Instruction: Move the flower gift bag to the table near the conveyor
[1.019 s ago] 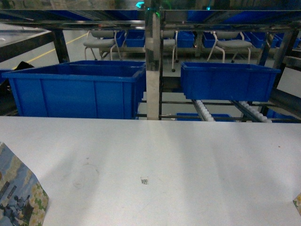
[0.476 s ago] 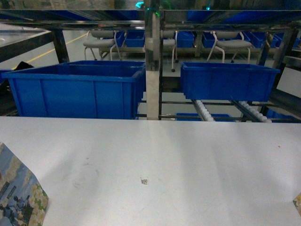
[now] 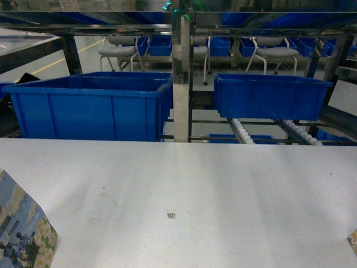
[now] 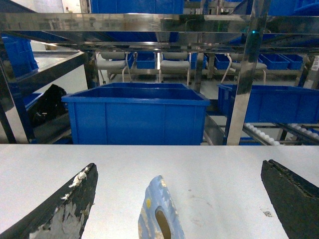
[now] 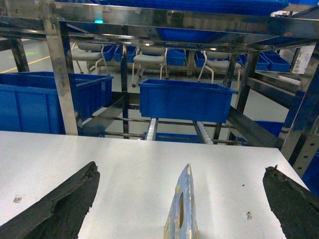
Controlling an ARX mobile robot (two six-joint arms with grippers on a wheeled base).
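A blue gift bag printed with pale flowers [image 3: 22, 237] stands on the white table [image 3: 223, 178] at the bottom left of the head view. Only a sliver of a second such bag [image 3: 352, 239] shows at the bottom right edge. In the left wrist view my left gripper [image 4: 179, 167] is open wide, and the bag's thin top edge with its handle slot [image 4: 159, 214] rises between the fingers, touching neither. My right gripper [image 5: 180, 168] is also open wide, with a bag edge [image 5: 182, 209] upright between its fingers. The conveyor [image 3: 243, 133] of white rollers lies behind the table's far edge.
A large blue bin [image 3: 92, 106] and a smaller blue bin [image 3: 270, 95] sit on the steel rack behind the table, split by a shiny post [image 3: 181, 78]. A small black code mark [image 3: 171, 214] is on the tabletop. Chairs stand further back.
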